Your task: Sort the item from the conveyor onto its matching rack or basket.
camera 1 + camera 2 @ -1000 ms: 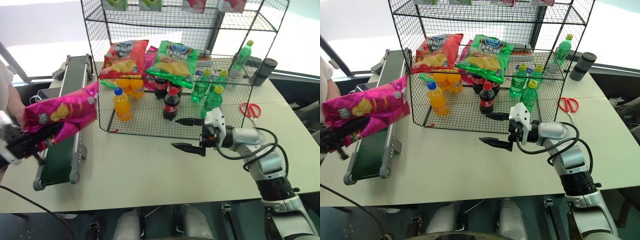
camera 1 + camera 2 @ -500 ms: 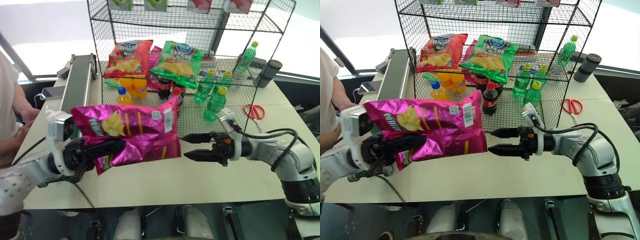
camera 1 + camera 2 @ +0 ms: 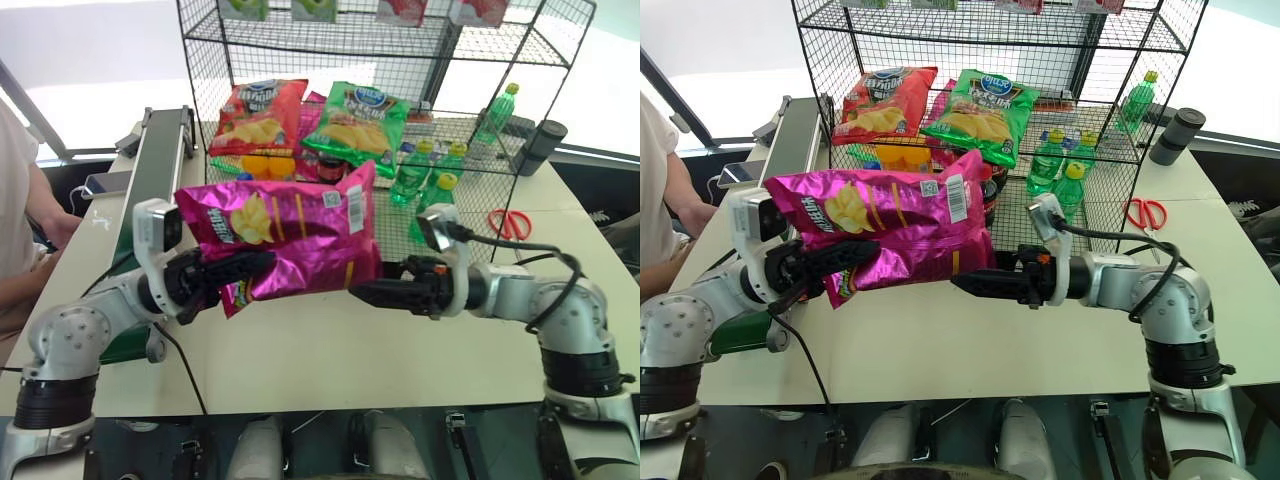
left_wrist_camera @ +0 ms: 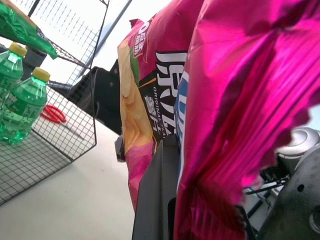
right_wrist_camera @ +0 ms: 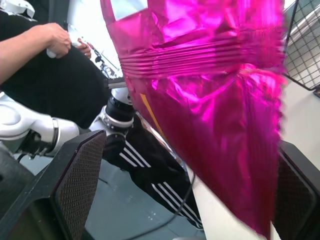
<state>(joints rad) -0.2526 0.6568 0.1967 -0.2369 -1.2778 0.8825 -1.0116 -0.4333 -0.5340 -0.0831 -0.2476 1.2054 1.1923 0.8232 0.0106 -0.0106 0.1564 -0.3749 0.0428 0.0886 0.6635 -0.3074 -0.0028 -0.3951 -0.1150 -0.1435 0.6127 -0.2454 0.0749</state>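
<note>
The item (image 3: 290,235), a crinkly magenta-pink chip bag, hangs lengthwise above the table in front of the rack (image 3: 400,50). My left gripper (image 3: 240,270) is shut on the bag's lower left end, with one black finger (image 4: 160,200) pressed against the foil. From the other side, my right gripper (image 3: 362,292) points at the bag's lower right corner and stands open. In the right wrist view the bag's end (image 5: 210,100) lies between its two fingers (image 5: 80,170), not pinched. The conveyor (image 3: 150,170) runs along the table's left side, behind the left arm.
The rack's middle tier holds a red chip bag (image 3: 250,115) and a green chip bag (image 3: 355,118); orange, cola and green bottles (image 3: 410,170) stand below. Scissors (image 3: 510,222) and a dark cup (image 3: 545,145) lie right of the rack. A person (image 3: 20,200) stands at the left.
My left gripper has swung the pink bag rightward from beside the conveyor to the front of the rack. My right gripper has rolled and drawn back a little; the bag's end now sits between its fingers.
</note>
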